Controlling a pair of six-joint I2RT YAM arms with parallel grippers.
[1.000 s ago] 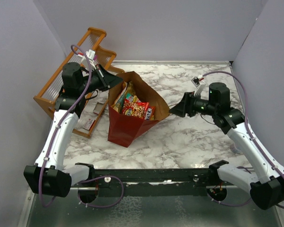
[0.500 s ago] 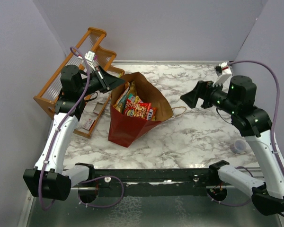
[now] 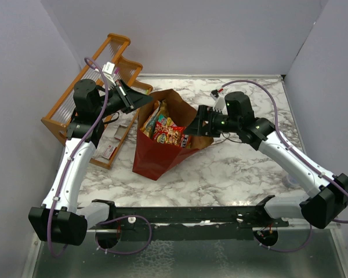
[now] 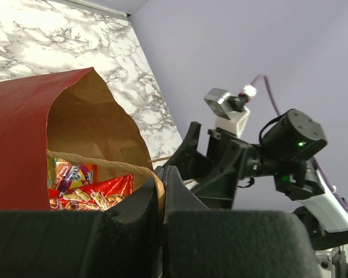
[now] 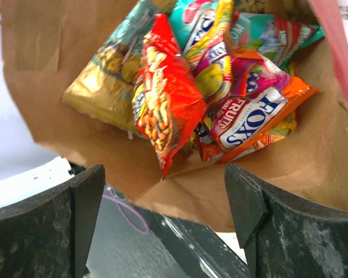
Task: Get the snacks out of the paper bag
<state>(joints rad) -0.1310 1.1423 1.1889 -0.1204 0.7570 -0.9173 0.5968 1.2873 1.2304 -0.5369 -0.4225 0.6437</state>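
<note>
The red paper bag (image 3: 156, 156) stands tilted on the marble table, mouth open, brown inside (image 5: 180, 179). My left gripper (image 3: 144, 99) is shut on the bag's far left rim (image 4: 153, 179) and holds it open. The snacks fill the bag: a red packet (image 5: 162, 104), an orange Fox's packet (image 5: 252, 119), a yellow packet (image 5: 104, 81) and teal ones (image 5: 278, 29). They also show in the top view (image 3: 165, 132). My right gripper (image 3: 196, 123) is open and empty at the bag's right rim, its fingers (image 5: 249, 200) wide apart just above the snacks.
A wooden rack (image 3: 98, 81) stands at the far left behind the bag, with small items (image 3: 110, 149) at its foot. The enclosure walls close in the left, back and right sides.
My right arm swung out to the right, then came back left and down to the bag's mouth. The left gripper kept its hold on the rim.
</note>
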